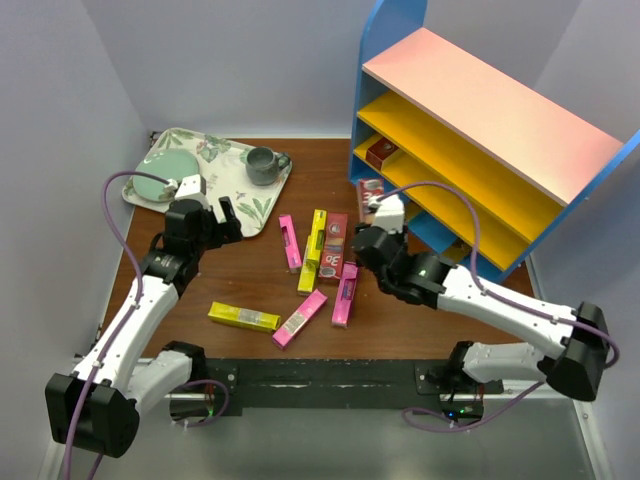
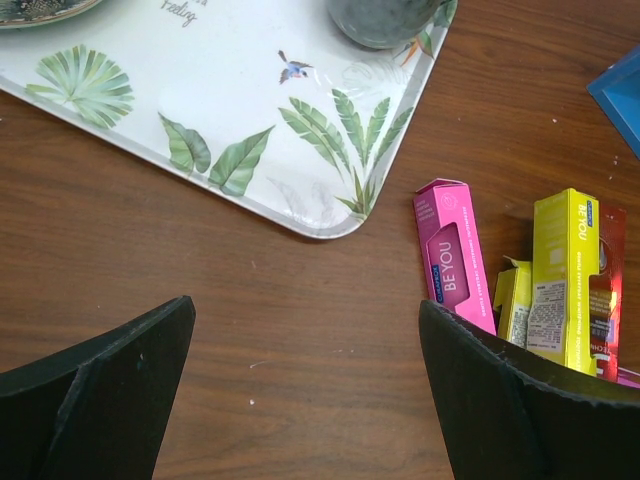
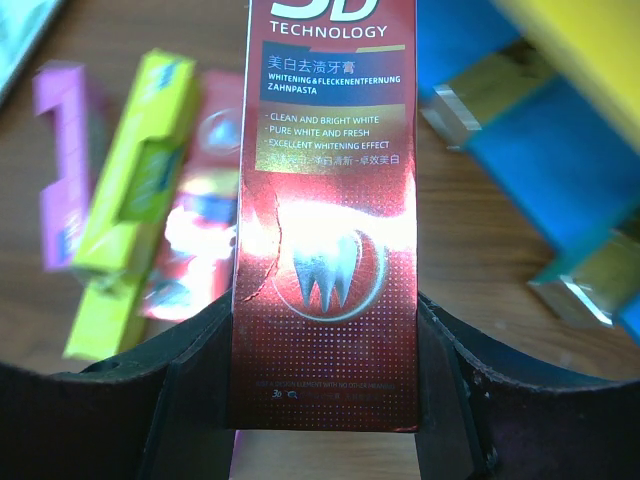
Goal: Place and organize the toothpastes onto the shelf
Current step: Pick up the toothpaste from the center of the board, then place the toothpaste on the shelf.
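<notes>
Right gripper (image 3: 325, 350) clenched on a dark red carton (image 3: 325, 200), centre right of the top view, just beside the shelf (image 1: 490, 110). Left gripper (image 2: 310, 400) released over the surface (image 2: 200, 260), between tray (image 2: 230, 90) and loose cartons (image 1: 313, 250).

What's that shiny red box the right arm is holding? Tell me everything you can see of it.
The red carton is a slim, glossy cardboard box in dark metallic red. It is printed with "3D Technology", lines of whitening claims and a glowing white tooth. The right end effector clamps its near end between two black fingers. It seems to be held off the table, its far end pointing toward the blue shelf.
</notes>
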Controlling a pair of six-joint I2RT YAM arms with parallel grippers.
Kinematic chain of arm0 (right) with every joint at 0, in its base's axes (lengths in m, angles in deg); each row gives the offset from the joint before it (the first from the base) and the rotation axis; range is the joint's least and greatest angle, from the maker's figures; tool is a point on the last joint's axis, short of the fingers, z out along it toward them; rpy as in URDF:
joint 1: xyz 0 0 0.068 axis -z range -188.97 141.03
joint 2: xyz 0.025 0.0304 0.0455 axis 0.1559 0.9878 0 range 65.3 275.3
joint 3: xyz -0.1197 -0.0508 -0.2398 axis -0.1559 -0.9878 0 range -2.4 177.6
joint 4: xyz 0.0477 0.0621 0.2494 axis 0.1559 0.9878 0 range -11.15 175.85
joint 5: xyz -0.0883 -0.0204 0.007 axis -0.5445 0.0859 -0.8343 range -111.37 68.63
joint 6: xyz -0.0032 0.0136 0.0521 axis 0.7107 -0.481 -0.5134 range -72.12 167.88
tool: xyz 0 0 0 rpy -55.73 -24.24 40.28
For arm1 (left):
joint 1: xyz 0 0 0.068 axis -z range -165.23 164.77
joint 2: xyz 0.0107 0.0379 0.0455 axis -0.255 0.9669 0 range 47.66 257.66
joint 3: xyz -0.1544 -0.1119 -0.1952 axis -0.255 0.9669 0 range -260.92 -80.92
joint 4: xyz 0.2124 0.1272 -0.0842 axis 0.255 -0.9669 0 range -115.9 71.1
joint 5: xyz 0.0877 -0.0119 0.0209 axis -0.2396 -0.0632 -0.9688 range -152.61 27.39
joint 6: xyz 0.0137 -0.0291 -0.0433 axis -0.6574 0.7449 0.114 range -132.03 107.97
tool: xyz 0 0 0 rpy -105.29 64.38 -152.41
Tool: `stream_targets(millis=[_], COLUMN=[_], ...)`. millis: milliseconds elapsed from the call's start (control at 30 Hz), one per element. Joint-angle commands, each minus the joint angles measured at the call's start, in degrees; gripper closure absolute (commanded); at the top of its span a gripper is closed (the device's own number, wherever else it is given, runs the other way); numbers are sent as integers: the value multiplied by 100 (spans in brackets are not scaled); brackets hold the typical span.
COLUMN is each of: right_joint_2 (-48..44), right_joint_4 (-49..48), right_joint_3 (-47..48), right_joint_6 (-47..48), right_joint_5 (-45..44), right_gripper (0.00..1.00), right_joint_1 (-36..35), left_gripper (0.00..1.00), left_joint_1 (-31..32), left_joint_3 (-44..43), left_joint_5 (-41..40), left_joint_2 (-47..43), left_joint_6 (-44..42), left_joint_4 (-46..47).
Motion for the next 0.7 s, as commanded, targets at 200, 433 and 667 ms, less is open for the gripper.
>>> stream_targets(millis=[200, 433, 667], right_joint_2=[-372, 165, 928], right_joint_4=[96, -317, -449], right_joint_3=[13, 286, 707], right_joint_6=[-416, -617, -1048], right_joint_5=[-480, -559, -901], right_gripper=[80, 79, 78], right_joint_1=[1624, 2231, 2600], left_gripper=[0, 0, 0], left_joint_1=[-45, -45, -54], left_joint_3=[-195, -204, -187], left_joint_5=[104, 157, 166], left_joint_2=[-55, -38, -64], left_joint_6=[82, 73, 64], left_joint_4=[121, 121, 121])
